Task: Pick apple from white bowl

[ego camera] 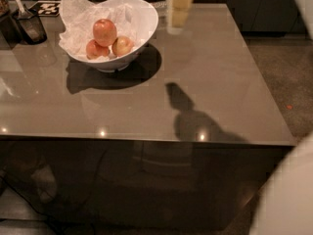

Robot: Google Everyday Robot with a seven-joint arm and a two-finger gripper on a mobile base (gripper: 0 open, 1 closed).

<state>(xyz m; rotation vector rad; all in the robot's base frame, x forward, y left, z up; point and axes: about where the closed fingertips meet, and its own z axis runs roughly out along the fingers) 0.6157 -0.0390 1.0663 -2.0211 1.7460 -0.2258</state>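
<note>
The white bowl (142,28) stands at the back left of the grey table, lined with crumpled white paper. Three apples lie in it. The apple (104,32), largest and pinkish orange-red, sits on top. A smaller deeper-red apple (95,49) lies at the front left and an apple with yellow patches (122,46) at the front right. My gripper (178,9) hangs blurred at the top edge, to the right of the bowl and above the table's back part.
A dark container with a utensil (30,26) stands at the far left. A black and white marker tag (46,8) lies behind the bowl. The table's front edge (146,138) drops to a dark cabinet. A white part of my body (288,199) fills the lower right corner.
</note>
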